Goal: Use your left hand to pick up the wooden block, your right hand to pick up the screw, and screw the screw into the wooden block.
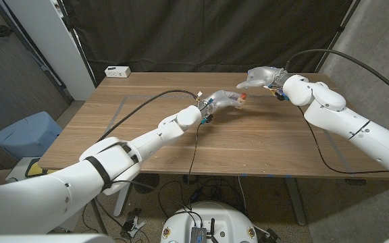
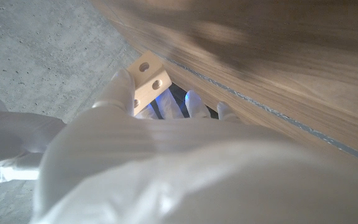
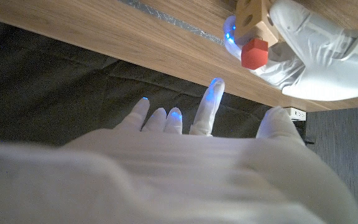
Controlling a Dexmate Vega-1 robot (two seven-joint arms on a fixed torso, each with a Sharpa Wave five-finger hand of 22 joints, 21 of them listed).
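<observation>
Left hand (image 1: 223,100) grips the wooden block (image 2: 146,78) above the counter (image 1: 262,145), red screw (image 3: 254,53) seated in it. Right hand (image 1: 261,77) spread, holding nothing, just beside. Black curtain (image 1: 201,30) behind.

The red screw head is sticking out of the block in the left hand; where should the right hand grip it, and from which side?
Likely the red head itself, the only part standing clear of the wooden block. Come from the head's open side, away from the left hand gripping the block; the right hand is open nearby.

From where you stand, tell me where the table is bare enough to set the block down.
Bare wood spans the near table between both arms, and its left side. It's crowded by the far middle, where the left hand holds the wooden block near the right hand.
</observation>
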